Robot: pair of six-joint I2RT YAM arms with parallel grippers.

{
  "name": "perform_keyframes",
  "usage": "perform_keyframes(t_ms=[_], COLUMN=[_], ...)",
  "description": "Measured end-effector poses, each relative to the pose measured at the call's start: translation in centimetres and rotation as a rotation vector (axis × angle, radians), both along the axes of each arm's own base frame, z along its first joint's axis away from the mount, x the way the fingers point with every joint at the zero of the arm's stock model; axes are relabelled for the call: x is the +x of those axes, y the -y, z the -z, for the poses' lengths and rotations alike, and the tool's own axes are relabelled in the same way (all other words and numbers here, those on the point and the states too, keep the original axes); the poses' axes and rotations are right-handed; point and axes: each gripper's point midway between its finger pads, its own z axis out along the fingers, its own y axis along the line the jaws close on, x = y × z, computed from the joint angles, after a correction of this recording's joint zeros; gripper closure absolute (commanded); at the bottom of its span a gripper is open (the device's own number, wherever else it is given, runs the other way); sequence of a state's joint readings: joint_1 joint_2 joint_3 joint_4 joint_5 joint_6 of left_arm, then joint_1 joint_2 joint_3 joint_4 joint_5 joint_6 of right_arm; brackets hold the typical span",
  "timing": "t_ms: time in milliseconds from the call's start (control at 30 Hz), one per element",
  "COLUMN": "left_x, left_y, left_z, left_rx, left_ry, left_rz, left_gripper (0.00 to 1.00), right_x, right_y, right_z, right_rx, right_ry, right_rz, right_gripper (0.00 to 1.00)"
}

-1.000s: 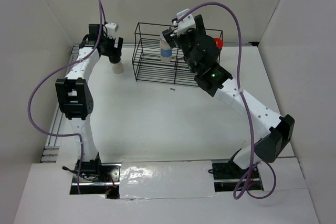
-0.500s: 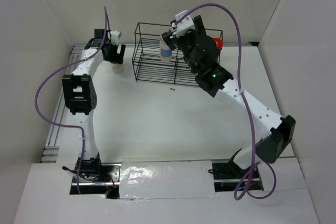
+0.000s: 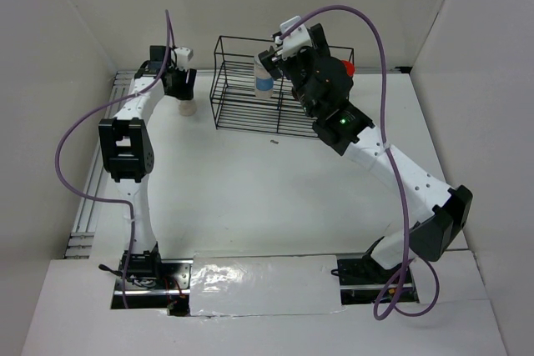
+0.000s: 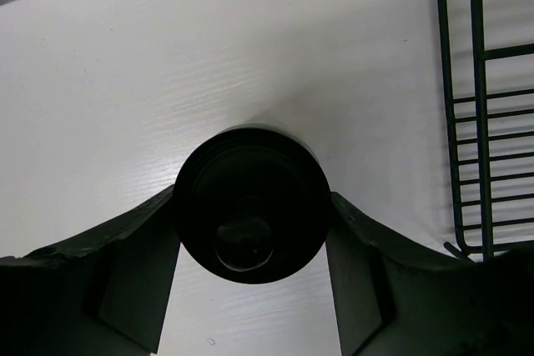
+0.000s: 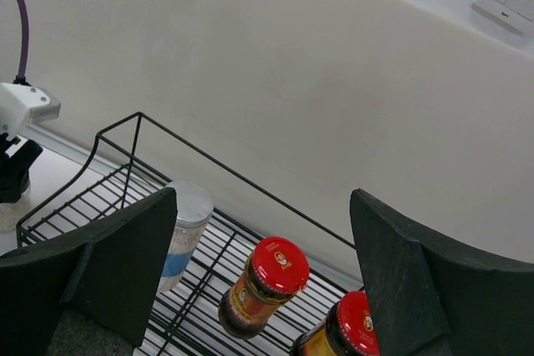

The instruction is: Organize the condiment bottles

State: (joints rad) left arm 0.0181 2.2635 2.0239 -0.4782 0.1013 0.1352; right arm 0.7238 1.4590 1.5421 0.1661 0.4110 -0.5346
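Note:
The whitish black-capped bottle [image 3: 186, 107] stands on the table left of the black wire rack [image 3: 242, 104]. My left gripper [image 3: 179, 82] is over it, and in the left wrist view both fingers press the sides of its black cap [image 4: 250, 204]. The white blue-labelled bottle [image 5: 185, 231] and two red-lidded brown jars [image 5: 267, 285] [image 5: 350, 333] stand inside the rack. My right gripper [image 5: 263, 198] hangs above them, open, with nothing between its fingers. From above, the white bottle [image 3: 263, 81] and one red lid [image 3: 346, 67] show beside the right arm.
The rack's wire corner [image 4: 471, 122] lies just right of the held bottle. White walls close off the back and both sides. A metal rail [image 3: 83, 206] runs along the table's left edge.
The left gripper lowered onto the black-capped bottle, then closed on its cap. The right gripper kept its place above the rack and stayed open.

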Motion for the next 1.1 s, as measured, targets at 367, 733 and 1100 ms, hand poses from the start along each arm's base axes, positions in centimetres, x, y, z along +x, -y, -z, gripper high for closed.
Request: perform_keyframes(t_ms=[367,733,1100], left_x=[-1.8,-7.2,-12.8], left_y=[-1.5,0.2,10.8], left_z=[-2.1,-20.2,-28.1], left_rx=[-0.002,-0.014,-0.072], left_ry=[-0.018,0.265,0.395], left_rz=[0.034,0.148,0.426], left_gripper=[1.00,1.00,1.00], right_x=[0.0,-1.2,-3.3], right_y=[0.2,1.7,3.6], right_z=[1.2,1.7,1.3], right_rx=[-0.023,-0.026,0.013], right_ry=[-0.017,-0.022,-0.023], right_rz=[0.005,0.011,0.015], right_gripper=[0.09,0.09,0.09])
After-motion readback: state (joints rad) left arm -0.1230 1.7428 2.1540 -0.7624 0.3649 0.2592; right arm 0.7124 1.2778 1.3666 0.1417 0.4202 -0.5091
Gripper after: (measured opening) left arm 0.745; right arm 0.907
